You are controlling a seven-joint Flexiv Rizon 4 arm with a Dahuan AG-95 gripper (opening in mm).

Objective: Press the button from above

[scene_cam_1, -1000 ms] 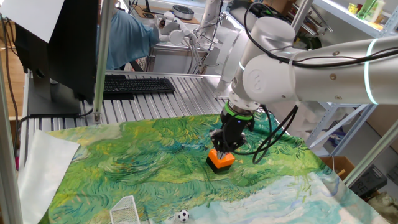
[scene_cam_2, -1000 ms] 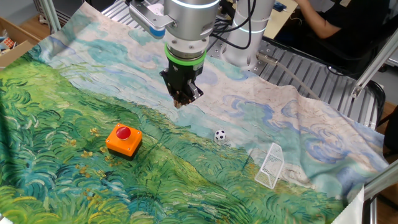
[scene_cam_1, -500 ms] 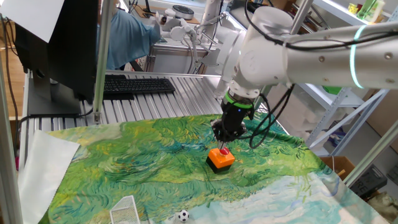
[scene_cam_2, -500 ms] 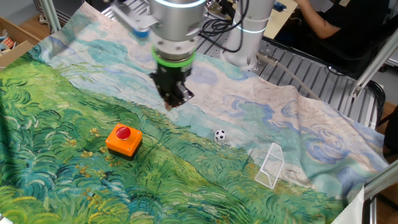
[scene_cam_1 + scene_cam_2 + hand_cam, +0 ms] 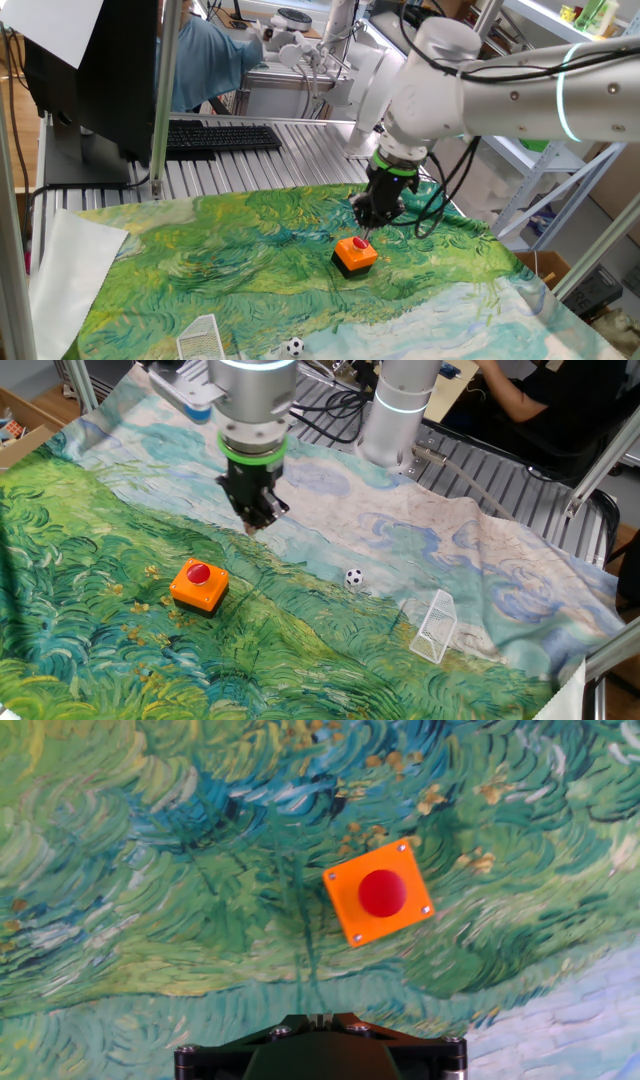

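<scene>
painted cloth (image 5: 120, 650) bears upright button (image 5: 199, 585), cap upward; gripper (image 5: 257, 522) jaws closed

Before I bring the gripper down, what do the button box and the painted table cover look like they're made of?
The button: orange housing and round red cap look like smooth moulded plastic with a dull sheen; small screws at the top corners look like metal. The table cover: probably printed cloth, matte, with soft wrinkles and draped edges, so it may shift under pressure.

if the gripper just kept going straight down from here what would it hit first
Probably the painted cloth, not the button. The gripper points down and hangs off to one side of the red cap, though depth is hard to judge.
</scene>
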